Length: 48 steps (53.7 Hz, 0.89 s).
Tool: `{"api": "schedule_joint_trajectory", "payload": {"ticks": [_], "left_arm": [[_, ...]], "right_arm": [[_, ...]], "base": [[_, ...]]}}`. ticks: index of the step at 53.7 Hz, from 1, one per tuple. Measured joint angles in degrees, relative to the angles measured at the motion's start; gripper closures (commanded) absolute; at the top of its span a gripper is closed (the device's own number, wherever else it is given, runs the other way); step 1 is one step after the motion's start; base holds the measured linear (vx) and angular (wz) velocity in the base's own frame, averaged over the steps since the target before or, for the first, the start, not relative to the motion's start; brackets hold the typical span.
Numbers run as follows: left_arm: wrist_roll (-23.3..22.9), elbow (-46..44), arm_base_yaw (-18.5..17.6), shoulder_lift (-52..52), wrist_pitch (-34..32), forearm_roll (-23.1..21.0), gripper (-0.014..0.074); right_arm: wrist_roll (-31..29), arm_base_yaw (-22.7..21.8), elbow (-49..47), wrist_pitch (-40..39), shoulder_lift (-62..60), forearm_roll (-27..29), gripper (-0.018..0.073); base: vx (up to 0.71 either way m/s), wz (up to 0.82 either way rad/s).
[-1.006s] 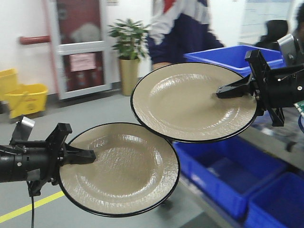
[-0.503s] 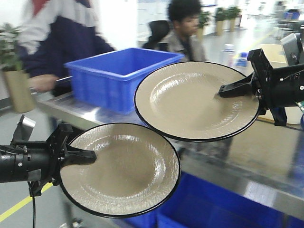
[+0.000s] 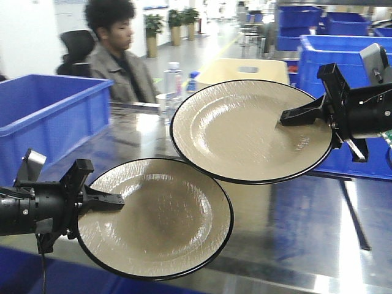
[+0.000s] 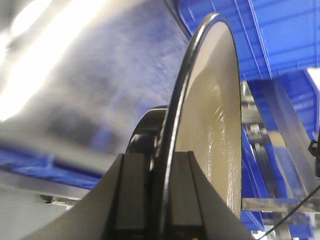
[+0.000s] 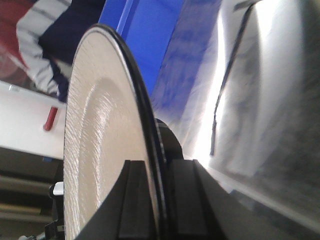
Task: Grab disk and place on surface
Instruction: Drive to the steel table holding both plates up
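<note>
Bright light glares white off the dark glossy metal tabletop (image 5: pixel 250 100). Wrist-view backgrounds are smeared with blur; the front view is slightly soft.

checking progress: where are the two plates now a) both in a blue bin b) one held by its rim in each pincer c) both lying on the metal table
b: the left pincer clamps the rim of the lower plate, the right pincer that of the upper plate, neither resting on the table.

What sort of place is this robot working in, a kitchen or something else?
Probably a factory floor or workshop, not a kitchen: large blue plastic bins, a glossy metal tabletop with black tape lines, and a long hall behind the seated man.
</note>
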Motion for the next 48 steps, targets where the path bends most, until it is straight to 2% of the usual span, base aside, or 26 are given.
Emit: {"api": "schedule_joint_trajectory", "payload": {"ticks": [22,48], "left_arm": [[0.0,0.0,0.0,0.0,0.1,0.0,0.0598],[0.0,0.0,0.0,0.0,0.1,0.0,0.0598]], "right_arm": [[0.0,0.0,0.0,0.0,0.0,0.0,0.0567],[0.0,0.0,0.0,0.0,0.0,0.0,0.0567]], "base": [[0.21,-0.41],[0.15,-0.12]]}}
